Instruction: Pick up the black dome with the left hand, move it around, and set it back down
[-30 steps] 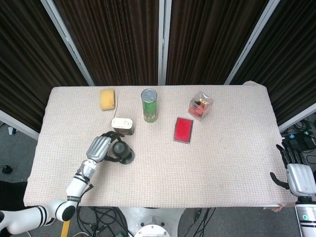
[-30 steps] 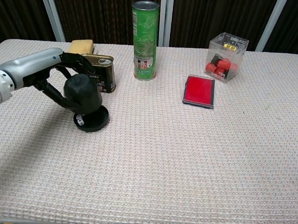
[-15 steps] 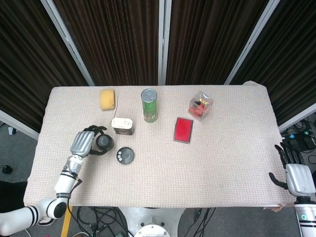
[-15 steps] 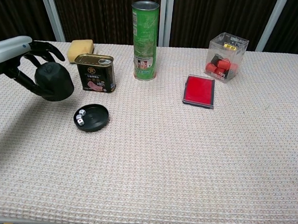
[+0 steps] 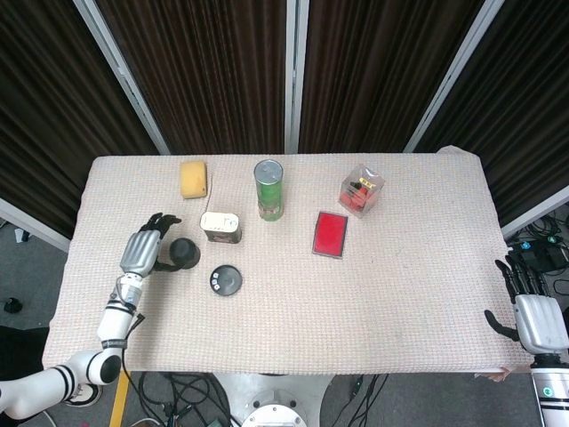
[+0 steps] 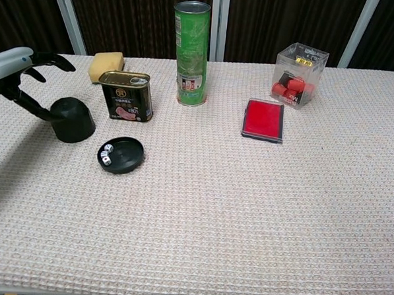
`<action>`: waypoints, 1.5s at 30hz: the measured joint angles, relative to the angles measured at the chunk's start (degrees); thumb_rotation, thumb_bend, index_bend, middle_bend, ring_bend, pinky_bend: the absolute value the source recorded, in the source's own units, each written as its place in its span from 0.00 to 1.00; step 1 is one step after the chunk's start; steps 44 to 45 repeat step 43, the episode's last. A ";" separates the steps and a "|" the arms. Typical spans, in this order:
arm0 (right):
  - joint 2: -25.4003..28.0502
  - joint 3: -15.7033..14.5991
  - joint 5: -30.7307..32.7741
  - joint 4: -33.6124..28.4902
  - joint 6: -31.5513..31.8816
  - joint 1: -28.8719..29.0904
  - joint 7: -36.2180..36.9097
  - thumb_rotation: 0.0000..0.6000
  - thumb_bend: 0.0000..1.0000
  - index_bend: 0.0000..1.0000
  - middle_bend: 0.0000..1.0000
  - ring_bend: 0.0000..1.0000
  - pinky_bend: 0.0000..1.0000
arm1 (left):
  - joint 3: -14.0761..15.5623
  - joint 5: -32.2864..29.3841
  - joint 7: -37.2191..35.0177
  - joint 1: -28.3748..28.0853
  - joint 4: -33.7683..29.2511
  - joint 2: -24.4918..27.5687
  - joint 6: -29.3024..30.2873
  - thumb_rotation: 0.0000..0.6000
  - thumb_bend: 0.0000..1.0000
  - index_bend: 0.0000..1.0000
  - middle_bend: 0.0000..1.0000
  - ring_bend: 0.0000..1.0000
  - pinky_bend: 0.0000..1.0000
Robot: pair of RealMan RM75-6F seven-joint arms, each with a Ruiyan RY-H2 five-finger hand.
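Observation:
The black dome stands upright on the table, left of the round black base that carries small white dice. From the head view the dome sits just right of my left hand. In the chest view the left hand hovers up and left of the dome with its fingers spread above it; only the thumb reaches down to the dome's left side. My right hand hangs beyond the table's right edge, fingers apart, holding nothing.
A tin can stands just right of the dome, with a yellow sponge behind it. Further right are a tall green tube, a flat red card and a clear box of red pieces.
The left hand lifted the dome off its base, carried it left, and set it on the table. Its fingers have since opened off the dome. The right hand has stayed still.

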 measured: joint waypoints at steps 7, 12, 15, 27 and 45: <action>0.46 0.04 -0.40 -1.04 0.67 -0.09 -0.40 1.00 0.19 0.00 0.00 0.00 0.00 | -0.34 1.33 -0.03 0.65 -1.57 0.83 2.70 1.00 0.10 0.18 0.12 0.05 0.17; 1.04 0.06 -1.00 -2.40 1.70 -0.25 -1.33 1.00 0.19 0.00 0.00 0.00 0.00 | -0.64 2.42 2.90 1.85 -4.71 2.40 7.61 1.00 0.10 0.18 0.13 0.05 0.15; 1.38 0.04 -1.32 -3.11 2.29 -0.41 -1.75 1.00 0.19 0.00 0.00 0.00 0.00 | -0.58 2.53 6.68 3.26 -8.02 4.39 10.71 1.00 0.10 0.18 0.13 0.05 0.14; 2.06 -0.60 -2.69 -5.63 3.55 -0.94 -4.95 1.00 0.18 0.00 0.00 0.00 0.00 | 5.93 4.90 16.35 14.47 -20.68 14.87 21.98 1.00 0.05 0.18 0.14 0.05 0.14; 1.67 -0.93 -2.86 -6.14 3.35 -0.94 -5.75 1.00 0.18 0.00 0.00 0.00 0.00 | 12.42 13.31 9.65 24.33 -20.83 19.43 30.82 1.00 0.02 0.18 0.16 0.05 0.14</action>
